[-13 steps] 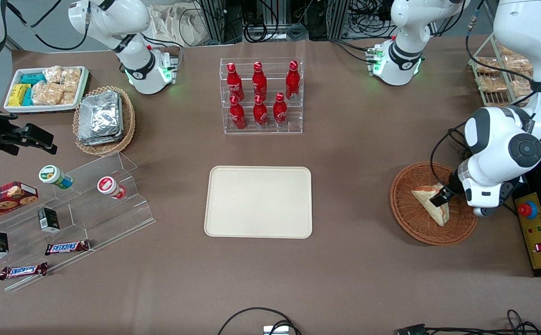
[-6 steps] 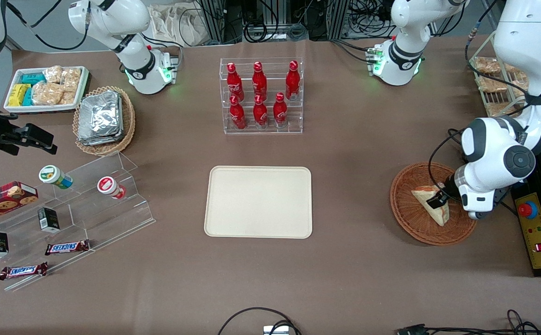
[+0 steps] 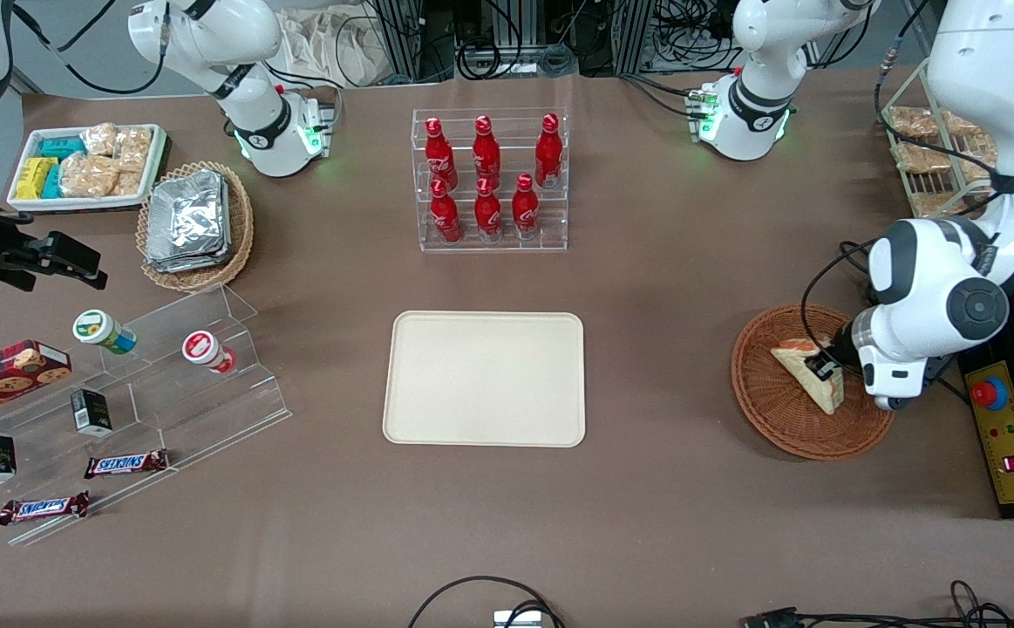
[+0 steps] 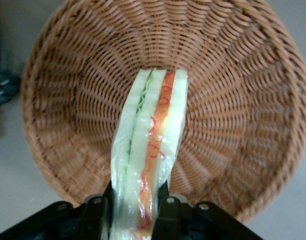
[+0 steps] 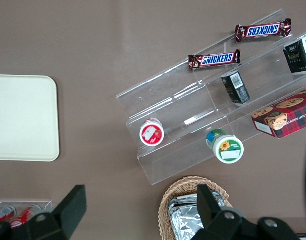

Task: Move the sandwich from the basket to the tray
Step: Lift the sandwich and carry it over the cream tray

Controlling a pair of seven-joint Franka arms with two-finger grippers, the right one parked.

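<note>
Your gripper (image 4: 138,207) has its fingers clenched on the wide end of the sandwich (image 4: 150,150), which sits in the basket (image 3: 777,419), so lift straight up clear of the wicker rim before swinging toward the tray (image 3: 485,378).

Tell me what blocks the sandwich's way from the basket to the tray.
Nothing visible. The claw grips the sandwich in the basket; only bare table lies between it and the tray.
</note>
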